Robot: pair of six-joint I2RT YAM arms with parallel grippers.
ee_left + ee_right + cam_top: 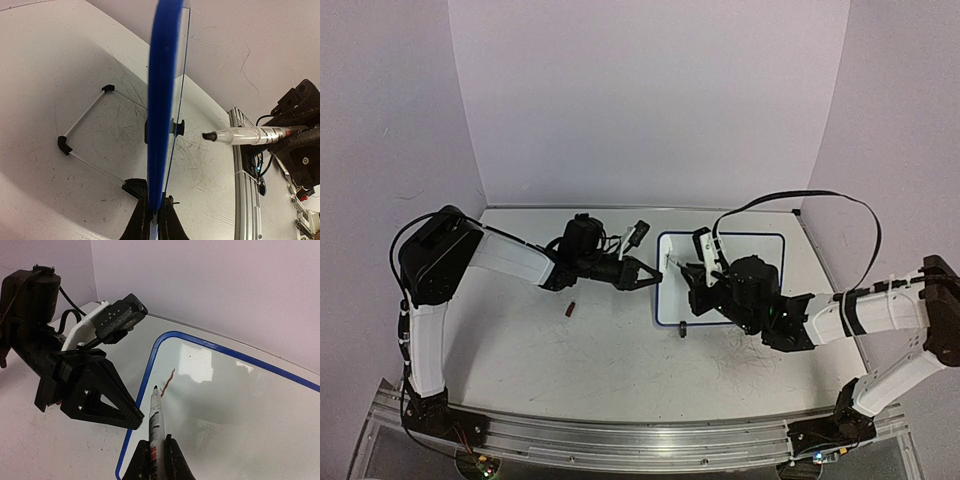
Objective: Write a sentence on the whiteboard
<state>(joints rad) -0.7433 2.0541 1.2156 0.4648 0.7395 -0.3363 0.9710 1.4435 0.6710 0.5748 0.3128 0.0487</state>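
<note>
The whiteboard (740,250), white with a dark-blue frame, stands on the table between my arms. My left gripper (655,274) is shut on its left frame edge; in the left wrist view the fingers (172,220) pinch the blue edge (161,100). My right gripper (156,442) is shut on a white marker (157,417). The marker tip (155,388) points at the board's upper left part and stands a little off the surface (209,135). The sentence shows only as one short reddish stroke (169,380); no words are visible.
The wire stand (85,112) and black clip feet (134,186) prop the board from behind. A small dark-red cap-like piece (570,308) lies on the scuffed table left of the board. A metal rail (620,440) runs along the near edge. Walls close off the back and sides.
</note>
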